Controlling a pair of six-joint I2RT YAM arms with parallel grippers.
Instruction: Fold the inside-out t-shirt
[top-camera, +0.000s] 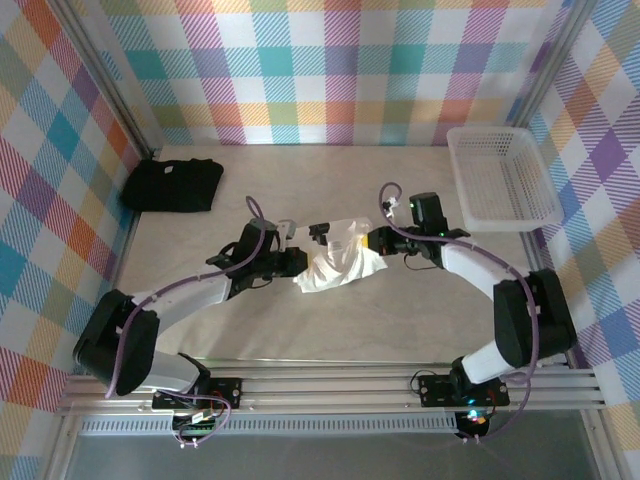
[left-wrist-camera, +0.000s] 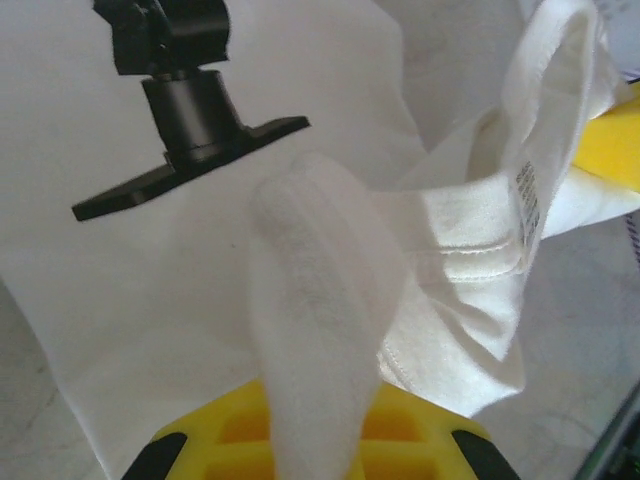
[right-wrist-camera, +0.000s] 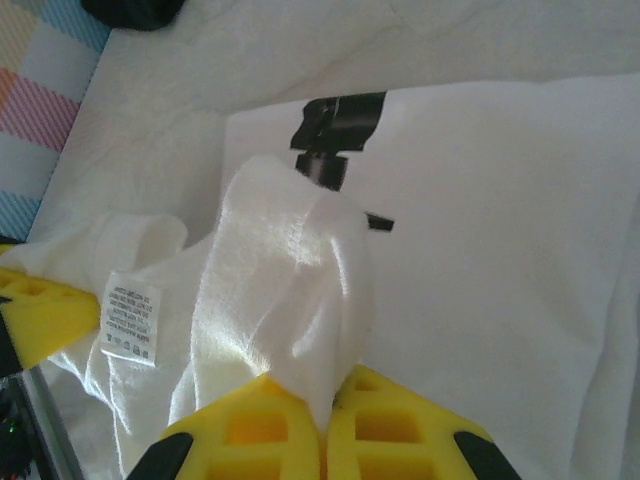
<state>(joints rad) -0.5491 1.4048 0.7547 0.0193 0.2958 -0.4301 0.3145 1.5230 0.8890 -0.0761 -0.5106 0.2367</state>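
Pinching t-shirt (top-camera: 335, 264): left end effector (left-wrist-camera: 318, 445), right end effector (right-wrist-camera: 326, 432) | wrists: label (right-wrist-camera: 131, 317) | top: basket (top-camera: 500, 180)

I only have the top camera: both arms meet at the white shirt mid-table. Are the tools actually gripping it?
Observer: Yes. In the wrist views, the left tool and the right tool are each shut on a pinched fold of the inside-out t-shirt.
Operator: Anything showing it's inside out?
Observer: A care label lies exposed on the cloth's outer face.
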